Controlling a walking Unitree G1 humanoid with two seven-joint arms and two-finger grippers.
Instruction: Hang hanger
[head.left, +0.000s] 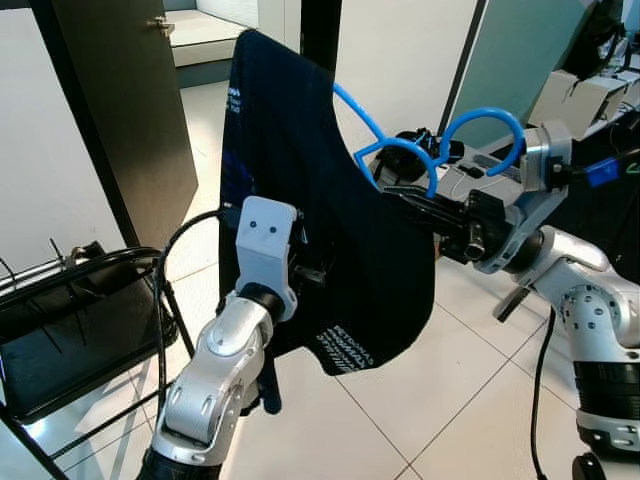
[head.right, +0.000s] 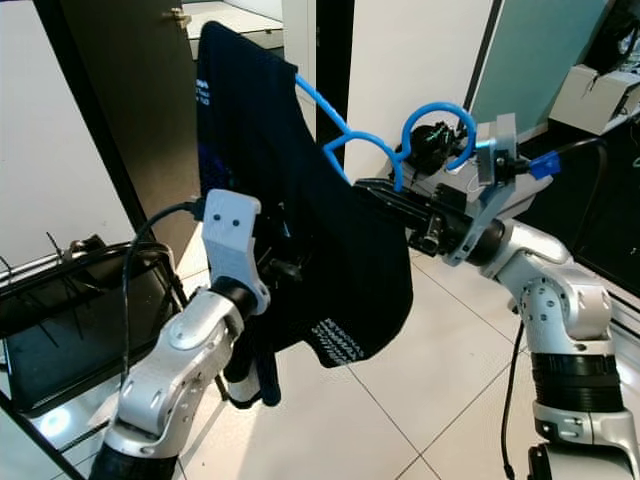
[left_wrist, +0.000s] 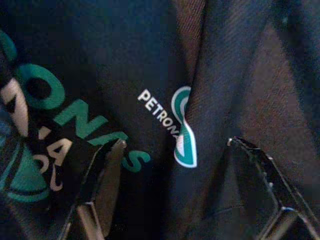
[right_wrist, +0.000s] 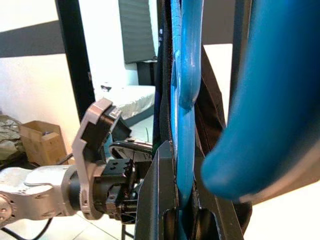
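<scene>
Left gripper (left_wrist: 172, 190): fingers spread, pressed against the dark shirt (head.left: 300, 180); right gripper (right_wrist: 182, 200): clamped on the blue hanger (head.right: 350, 135) near its neck, held in the air, hook free; risk: shirt slides off if hanger tilts.

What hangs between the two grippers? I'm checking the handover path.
The dark shirt on the blue hanger hangs between left gripper and right gripper, per the eye views.
</scene>
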